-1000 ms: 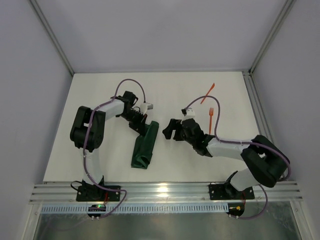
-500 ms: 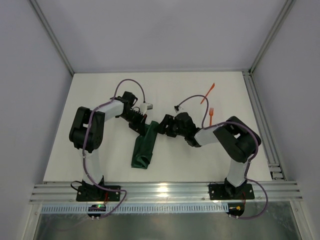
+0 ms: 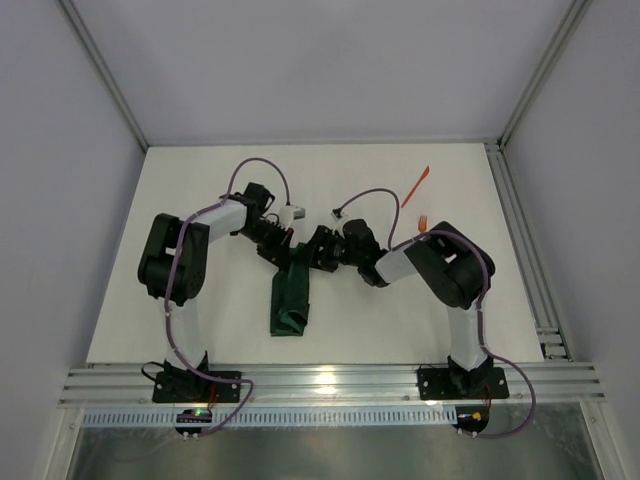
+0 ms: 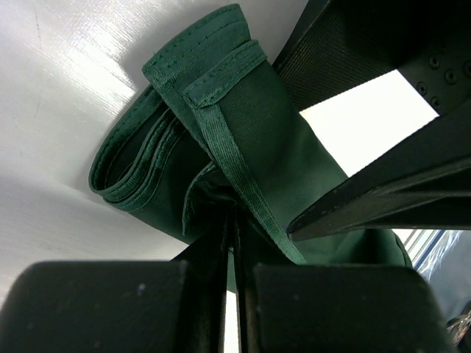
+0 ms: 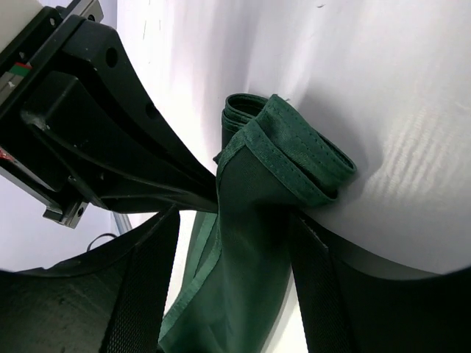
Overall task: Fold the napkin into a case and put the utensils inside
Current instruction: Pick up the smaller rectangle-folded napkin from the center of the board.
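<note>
On the white table (image 3: 200,310) lies the green case (image 3: 290,300) (utensils outside it); the left gripper (image 3: 283,252) pinches its top, the right gripper (image 3: 318,250) straddles it, unclosed.

Camera arrangement: one fixed overhead view, two close wrist views.

The whole desk (image 3: 200,200) is seen from above and behind the arm bases. Each wrist view is taken very near, along its own claw, low over the desk surface. The folded end of the napkin (image 3: 290,295) (image 4: 221,140) (image 5: 272,169) is shared by all three views.
</note>
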Action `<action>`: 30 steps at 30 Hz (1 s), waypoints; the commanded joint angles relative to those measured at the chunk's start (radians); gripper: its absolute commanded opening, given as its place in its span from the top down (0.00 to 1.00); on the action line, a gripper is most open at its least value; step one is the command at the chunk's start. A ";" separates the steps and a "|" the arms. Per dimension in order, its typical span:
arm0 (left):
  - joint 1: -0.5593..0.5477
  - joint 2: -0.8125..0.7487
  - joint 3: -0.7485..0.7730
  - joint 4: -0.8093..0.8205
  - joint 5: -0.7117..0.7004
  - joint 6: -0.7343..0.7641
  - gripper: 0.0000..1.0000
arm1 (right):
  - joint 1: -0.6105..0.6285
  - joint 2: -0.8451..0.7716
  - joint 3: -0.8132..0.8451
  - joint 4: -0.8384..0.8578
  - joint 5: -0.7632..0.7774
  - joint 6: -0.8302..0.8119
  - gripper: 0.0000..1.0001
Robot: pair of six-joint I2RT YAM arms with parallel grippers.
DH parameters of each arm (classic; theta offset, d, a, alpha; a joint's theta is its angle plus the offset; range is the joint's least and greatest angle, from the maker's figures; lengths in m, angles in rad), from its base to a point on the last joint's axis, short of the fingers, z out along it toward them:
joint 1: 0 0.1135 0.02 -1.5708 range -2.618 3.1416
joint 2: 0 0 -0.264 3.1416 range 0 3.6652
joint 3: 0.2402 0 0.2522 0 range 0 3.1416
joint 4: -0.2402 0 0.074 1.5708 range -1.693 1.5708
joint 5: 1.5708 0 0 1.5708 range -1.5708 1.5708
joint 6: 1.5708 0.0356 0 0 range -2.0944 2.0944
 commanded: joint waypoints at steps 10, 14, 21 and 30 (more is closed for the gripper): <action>0.049 -0.019 0.001 0.030 0.006 0.008 1.00 | 0.003 -0.003 -0.043 -0.172 0.025 -0.021 0.39; 0.058 -0.022 -0.019 0.029 0.007 0.014 1.00 | 0.003 -0.131 -0.131 -0.255 0.064 -0.058 0.36; 0.058 -0.022 -0.019 0.026 0.029 0.011 1.00 | 0.032 -0.113 -0.169 -0.241 0.048 -0.046 0.35; 0.058 -0.034 -0.025 0.032 0.030 0.011 1.00 | 0.030 0.062 -0.033 -0.214 -0.034 -0.012 0.40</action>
